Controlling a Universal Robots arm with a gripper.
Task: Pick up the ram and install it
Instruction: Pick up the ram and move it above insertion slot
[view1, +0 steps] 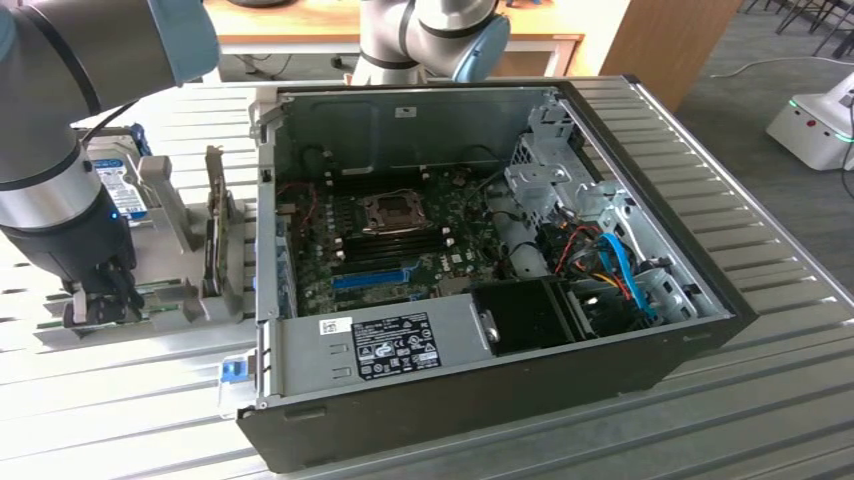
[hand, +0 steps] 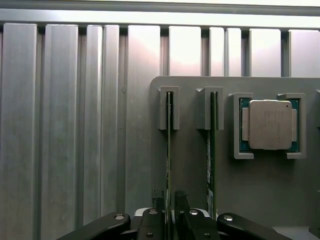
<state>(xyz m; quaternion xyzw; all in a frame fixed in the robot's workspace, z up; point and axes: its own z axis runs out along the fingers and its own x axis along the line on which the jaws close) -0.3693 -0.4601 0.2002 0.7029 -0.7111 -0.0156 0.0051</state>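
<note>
The ram (hand: 169, 150) stands on edge in a slot of a grey holder plate (hand: 192, 170), seen edge-on as a thin green strip. My gripper (hand: 170, 204) sits over its near end, with one black finger (hand: 181, 202) on each side, still open around the board. In the exterior view the gripper (view1: 104, 300) is down at the holder (view1: 174, 312) on the exterior view's left, beside the open computer case (view1: 467, 250). The motherboard's memory slots (view1: 400, 240) lie inside the case, near the processor socket.
A second stick (hand: 212, 150) stands in the neighbouring slot. A processor chip (hand: 270, 125) rests in a pocket of the same plate. A hard drive with a blue label (view1: 127, 195) stands behind the holder. Cables and a drive cage fill the case's right side.
</note>
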